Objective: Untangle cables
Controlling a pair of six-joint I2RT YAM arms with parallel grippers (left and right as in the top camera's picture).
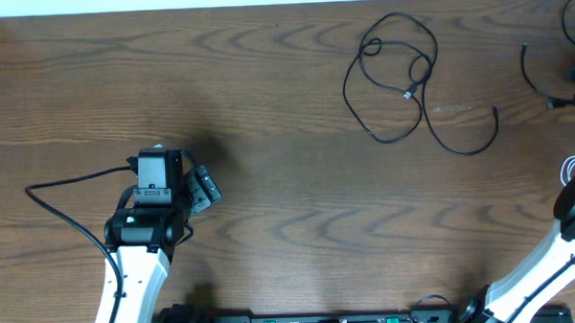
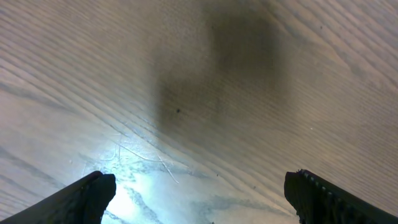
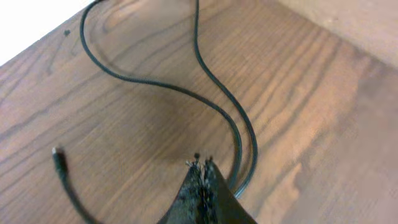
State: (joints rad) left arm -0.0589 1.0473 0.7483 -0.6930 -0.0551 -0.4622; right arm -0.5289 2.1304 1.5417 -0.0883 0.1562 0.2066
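A black cable (image 1: 348,87) lies in loose loops at the back centre-right of the table, its tail curling to the right. A second black cable (image 1: 527,72) runs along the far right edge, and a bit of white cable (image 1: 568,166) shows below it by the right arm. In the right wrist view my right gripper (image 3: 202,165) is shut. A bend of black cable (image 3: 239,146) lies against its right side; no cable shows between the tips. A plug end (image 3: 57,152) lies to the left. My left gripper (image 1: 204,188) (image 2: 199,186) is open over bare wood, far from the cables.
The wooden table (image 1: 289,200) has a raised rim at the back and left. A thick black arm wire (image 1: 68,188) trails left of the left arm. The right arm (image 1: 568,224) rises from the front right corner and leaves the overhead view.
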